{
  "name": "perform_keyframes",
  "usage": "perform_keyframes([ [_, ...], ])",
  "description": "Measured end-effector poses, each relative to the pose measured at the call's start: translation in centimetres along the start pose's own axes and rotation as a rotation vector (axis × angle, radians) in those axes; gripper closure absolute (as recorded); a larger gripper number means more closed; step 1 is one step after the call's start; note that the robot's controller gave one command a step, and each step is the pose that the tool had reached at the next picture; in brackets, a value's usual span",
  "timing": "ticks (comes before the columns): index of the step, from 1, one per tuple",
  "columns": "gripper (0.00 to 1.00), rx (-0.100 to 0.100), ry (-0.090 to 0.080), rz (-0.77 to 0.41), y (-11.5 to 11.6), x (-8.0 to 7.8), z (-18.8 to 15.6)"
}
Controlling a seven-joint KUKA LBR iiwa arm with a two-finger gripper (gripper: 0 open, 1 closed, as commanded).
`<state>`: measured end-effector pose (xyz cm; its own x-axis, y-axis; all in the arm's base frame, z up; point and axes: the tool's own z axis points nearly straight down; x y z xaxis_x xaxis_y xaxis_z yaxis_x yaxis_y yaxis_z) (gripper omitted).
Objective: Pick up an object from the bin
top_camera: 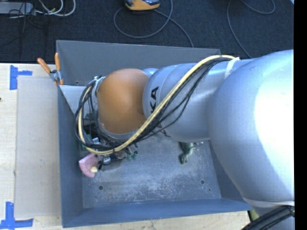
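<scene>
Camera view looks down into the grey bin (144,211), where the arm's orange-capped wrist (120,99) hangs over the left part of the floor. Below it the gripper (103,161) sits low, just beside a pink lump (88,166) near the left wall. Whether the gripper is open or has hold of anything cannot be told. The lump looks rounded, its long axis unclear. A grey-green piece (184,153) lies well apart, mid-floor.

The pincer (102,161) hangs just beside a pink lump (88,166) near the left wall of the grey bin (158,186).
</scene>
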<state>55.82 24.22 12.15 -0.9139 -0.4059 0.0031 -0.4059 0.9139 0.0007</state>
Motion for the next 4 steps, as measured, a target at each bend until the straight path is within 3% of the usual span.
perform_keyframes([
  [4, 1.00, 0.000, -0.001, 0.002, 0.1, 0.0, -4.6],
])
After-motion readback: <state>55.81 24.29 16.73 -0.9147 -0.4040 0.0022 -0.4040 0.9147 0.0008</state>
